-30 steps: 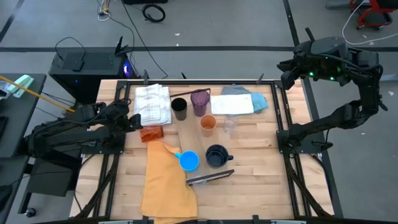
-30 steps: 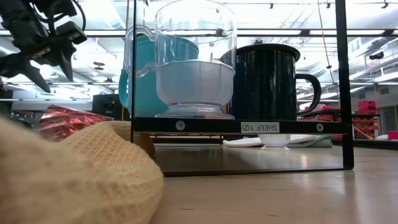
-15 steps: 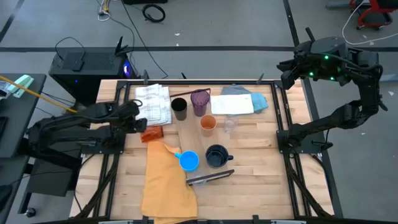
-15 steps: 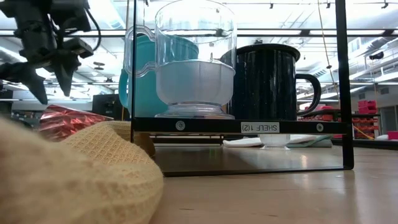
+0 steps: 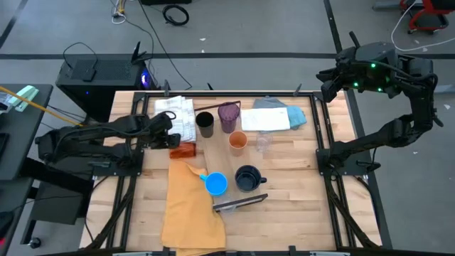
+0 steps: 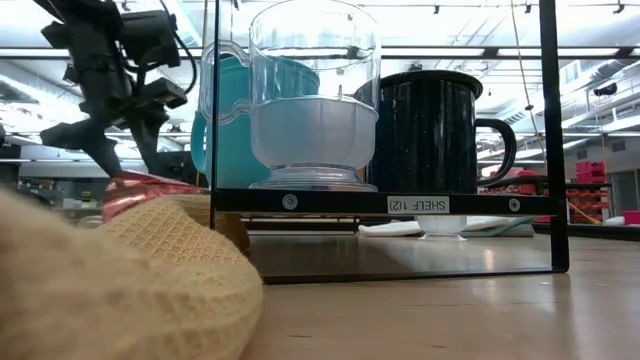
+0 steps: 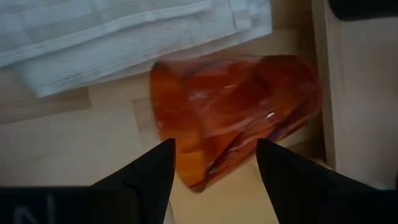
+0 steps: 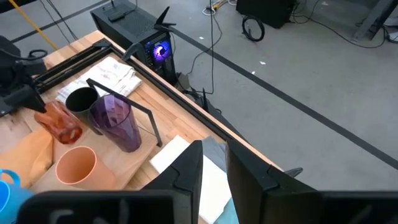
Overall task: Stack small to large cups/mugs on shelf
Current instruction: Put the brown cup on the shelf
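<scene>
Straddling tipped orange tumbler (image 7: 236, 109) beside white cloth (image 5: 178, 117), left claw (image 7: 214, 163) stood apart, nothing gripped; advised centring before closing. Right claw (image 8: 213, 163) idled aloft, slightly parted.

orange tumbler (image 5: 183, 150), purple tumbler (image 5: 228, 116), blue mug (image 5: 215, 184)

The orange tumbler (image 5: 182, 150) lies tipped on its side. The black cup (image 5: 205, 124), purple tumbler (image 5: 228, 116) and peach cup (image 5: 237, 142) stand upright on the shelf (image 5: 213, 142), clear cup (image 5: 263, 144) beside. The blue mug (image 5: 216, 184) and navy mug (image 5: 247, 178) stand nearer the front.
</scene>
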`<action>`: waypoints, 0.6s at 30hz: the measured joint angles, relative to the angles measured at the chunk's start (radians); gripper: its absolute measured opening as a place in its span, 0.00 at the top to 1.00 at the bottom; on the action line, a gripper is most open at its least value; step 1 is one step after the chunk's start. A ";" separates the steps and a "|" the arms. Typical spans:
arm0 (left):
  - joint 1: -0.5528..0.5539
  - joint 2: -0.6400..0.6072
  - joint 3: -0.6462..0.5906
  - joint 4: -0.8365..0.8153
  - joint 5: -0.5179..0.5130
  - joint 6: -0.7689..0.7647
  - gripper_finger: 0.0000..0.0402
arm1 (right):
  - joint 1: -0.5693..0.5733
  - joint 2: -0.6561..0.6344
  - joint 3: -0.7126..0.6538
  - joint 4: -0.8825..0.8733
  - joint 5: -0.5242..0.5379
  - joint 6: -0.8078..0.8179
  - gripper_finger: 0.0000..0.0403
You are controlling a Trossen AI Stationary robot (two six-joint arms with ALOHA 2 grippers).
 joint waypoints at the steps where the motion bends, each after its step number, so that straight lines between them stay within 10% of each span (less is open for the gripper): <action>1: -0.003 0.012 0.000 0.007 0.005 0.008 0.43 | 0.000 0.000 0.000 0.000 0.000 0.000 0.81; 18: -0.055 0.079 0.001 0.105 -0.002 0.043 0.74 | 0.000 0.000 0.000 0.000 0.000 -0.006 0.81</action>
